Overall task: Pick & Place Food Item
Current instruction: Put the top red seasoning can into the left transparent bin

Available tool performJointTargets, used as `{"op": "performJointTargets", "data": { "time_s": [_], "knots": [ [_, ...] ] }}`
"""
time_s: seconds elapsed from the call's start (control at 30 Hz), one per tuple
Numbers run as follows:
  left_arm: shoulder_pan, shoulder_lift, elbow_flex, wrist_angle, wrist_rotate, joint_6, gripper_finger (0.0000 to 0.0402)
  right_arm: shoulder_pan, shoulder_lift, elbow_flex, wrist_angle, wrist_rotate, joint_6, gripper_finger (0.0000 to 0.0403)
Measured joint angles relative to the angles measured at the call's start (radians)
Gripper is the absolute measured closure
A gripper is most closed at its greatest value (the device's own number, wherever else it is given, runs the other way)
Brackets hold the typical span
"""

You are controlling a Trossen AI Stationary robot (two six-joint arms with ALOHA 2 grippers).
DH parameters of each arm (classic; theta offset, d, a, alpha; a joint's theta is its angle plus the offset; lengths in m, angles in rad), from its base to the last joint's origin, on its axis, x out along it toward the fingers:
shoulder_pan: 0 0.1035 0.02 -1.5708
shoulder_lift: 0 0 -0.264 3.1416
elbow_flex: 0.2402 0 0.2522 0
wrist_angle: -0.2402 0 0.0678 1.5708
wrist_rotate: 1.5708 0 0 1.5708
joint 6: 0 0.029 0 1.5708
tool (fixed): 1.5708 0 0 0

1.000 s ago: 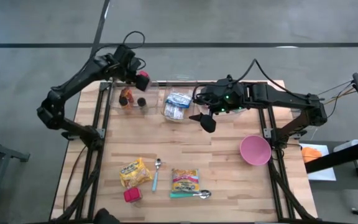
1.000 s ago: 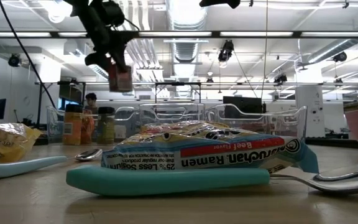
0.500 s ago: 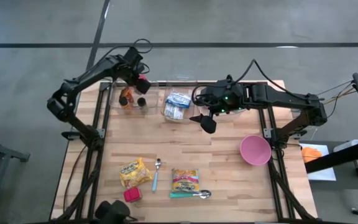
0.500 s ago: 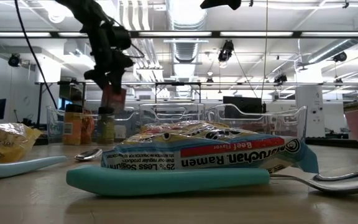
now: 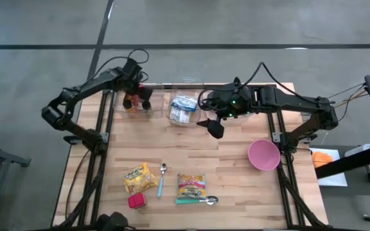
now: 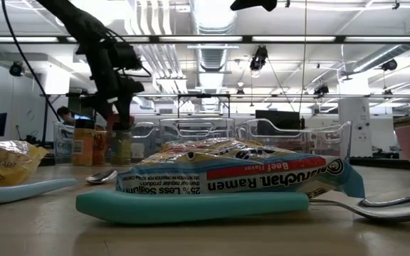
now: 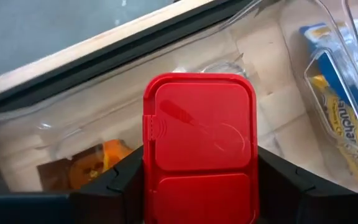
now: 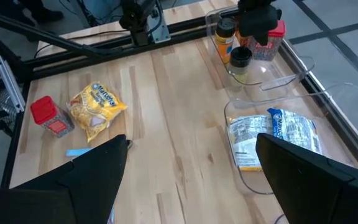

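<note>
My left gripper (image 5: 140, 91) is shut on a red-lidded spice jar (image 7: 200, 146). It hangs low over the clear bin (image 5: 128, 110) at the table's far left, where two spice bottles (image 5: 131, 101) stand. In the low view the gripper (image 6: 117, 107) is level with the bottles' tops (image 6: 84, 124). My right gripper (image 5: 214, 126) hangs open above the table's far middle, beside a second clear bin (image 5: 184, 108) holding a ramen packet. My left gripper pinches the jar at its top end, with one finger (image 7: 114, 186) on either side of the red lid (image 7: 160, 155). The fingers slant steeply down from above. The jar stands roughly upright, lid up, inside the bin's outline. Whether its base rests on anything is hidden.
Near the front edge lie two ramen packets (image 5: 139, 178) (image 5: 191, 185), two spoons (image 5: 162, 177) (image 5: 198, 201) and another red-lidded jar (image 5: 136, 201). A pink bowl (image 5: 263, 154) stands at the right. Bare wood lies across the table's middle.
My left gripper has come down with the red-lidded jar, from well above the far-left bin to the level of the bottles in it, tipping to point more steeply down. The jar stays in its hold.
</note>
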Motion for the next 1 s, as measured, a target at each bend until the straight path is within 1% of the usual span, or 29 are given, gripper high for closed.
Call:
{"op": "performJointTargets", "data": {
  "time_s": [0.13,0.33,0.63,1.0],
  "knots": [
    [0.000,-0.007,-0.065,0.043,0.003,-0.018,0.0188,0.000,0.000,0.000,0.000,0.000,0.000,0.0051],
    [-0.007,-0.004,-0.118,0.070,0.003,-0.032,0.0188,0.000,0.000,0.000,-0.001,0.000,0.002,0.0051],
    [-0.007,-0.002,-0.140,0.116,0.004,-0.051,0.0188,0.003,0.000,0.000,-0.010,0.000,0.003,0.0051],
    [-0.007,-0.002,-0.160,0.083,-0.002,-0.055,0.0188,0.003,0.000,0.000,-0.010,0.000,0.000,0.0051]
  ]
}}
